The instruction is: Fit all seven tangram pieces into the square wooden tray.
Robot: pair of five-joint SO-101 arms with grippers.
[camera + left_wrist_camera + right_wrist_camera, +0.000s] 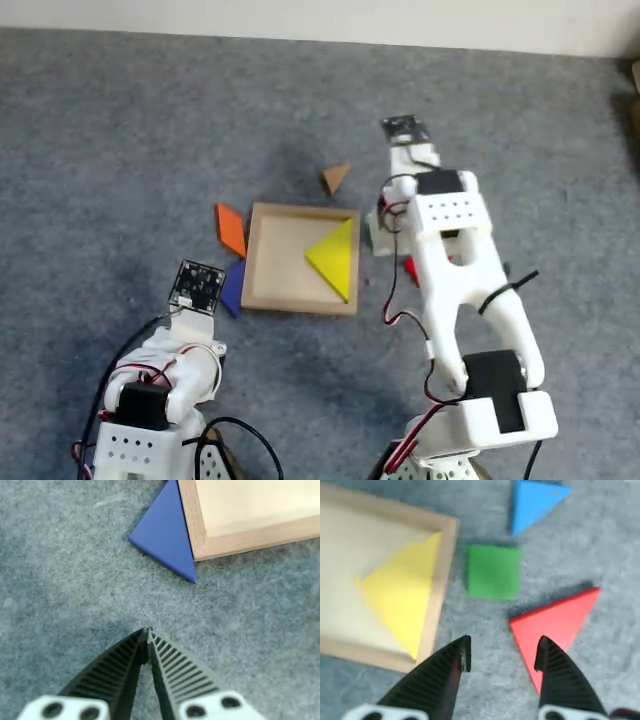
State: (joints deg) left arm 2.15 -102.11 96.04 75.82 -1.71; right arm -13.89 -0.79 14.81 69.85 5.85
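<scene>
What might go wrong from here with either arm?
The right tool is open with one finger at the edge of the red triangle; closing may skid it instead of gripping. The dark blue triangle lies against the outer wall of the tray, so the shut left tool could shove the tray reaching it.

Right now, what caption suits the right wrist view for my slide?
Open hand over the gap between the tray, holding a yellow triangle, and a red triangle.

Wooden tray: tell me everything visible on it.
The wooden tray is square, shallow, light unfinished-looking wood: raised rim, pale floor. It lies flat on the grey carpet. One yellow triangle lies inside, along one side of the rim. A dark blue triangle lies flush against the outer rim at a corner.
</scene>
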